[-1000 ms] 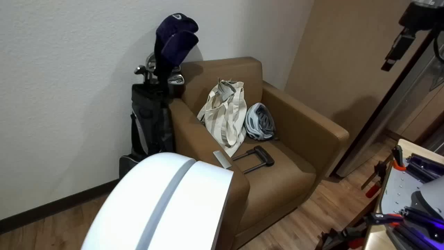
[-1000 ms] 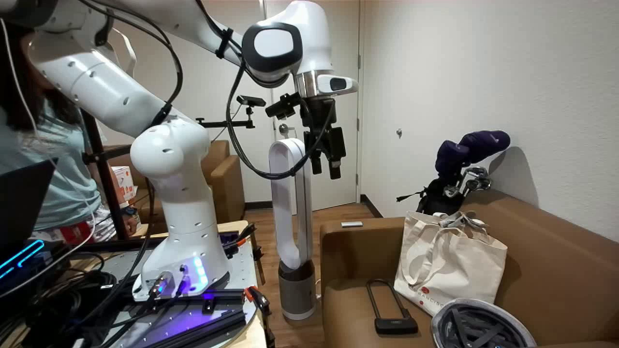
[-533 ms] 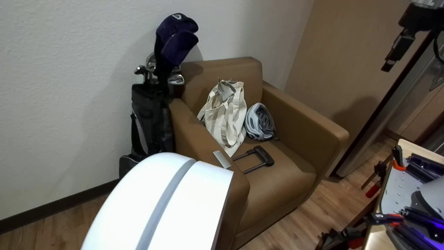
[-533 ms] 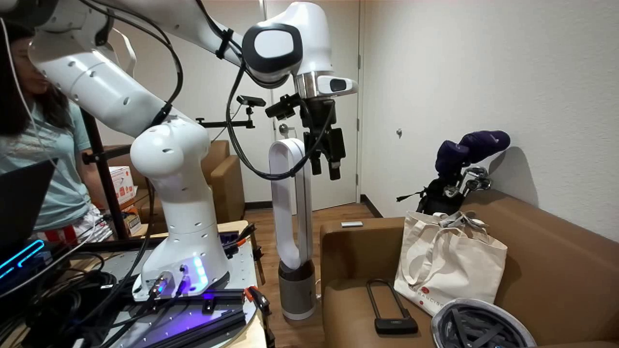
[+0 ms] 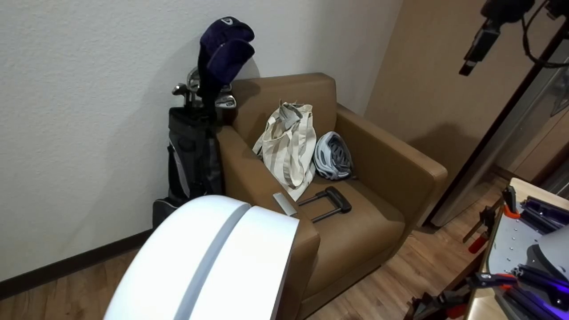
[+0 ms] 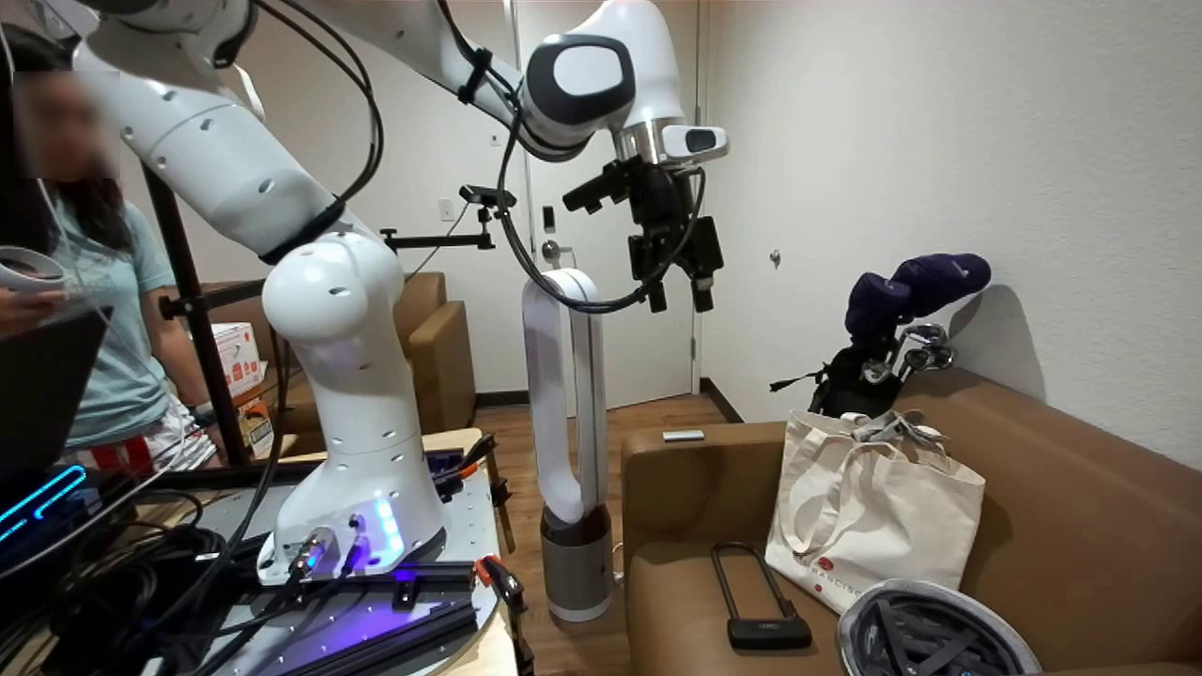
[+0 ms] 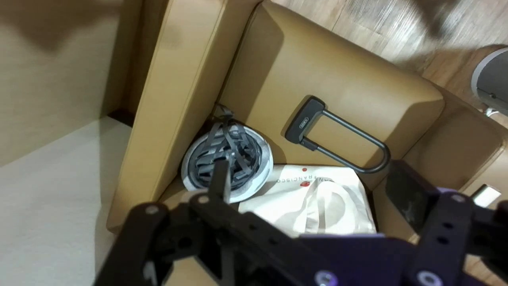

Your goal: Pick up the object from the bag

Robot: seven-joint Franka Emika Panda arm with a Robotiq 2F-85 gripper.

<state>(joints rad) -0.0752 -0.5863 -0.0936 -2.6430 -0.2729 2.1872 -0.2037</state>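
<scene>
The cream tote bag leans upright against the back of the brown armchair. It also shows in an exterior view and in the wrist view. A grey cloth-like object pokes out of the bag's top and also shows in an exterior view. In the wrist view my own gripper hides the bag's top and that object. My gripper is open and empty, pointing down, high up and well apart from the bag. Its fingers stand wide apart in the wrist view.
A helmet and a black U-lock lie on the seat by the bag. A small silver item lies on the armrest. A golf bag stands behind the chair. A tall fan stands between robot table and chair.
My arm has swung toward the armchair, and the gripper has moved closer to it and slightly up. It remains open. The bag and the things on the chair have not moved.
</scene>
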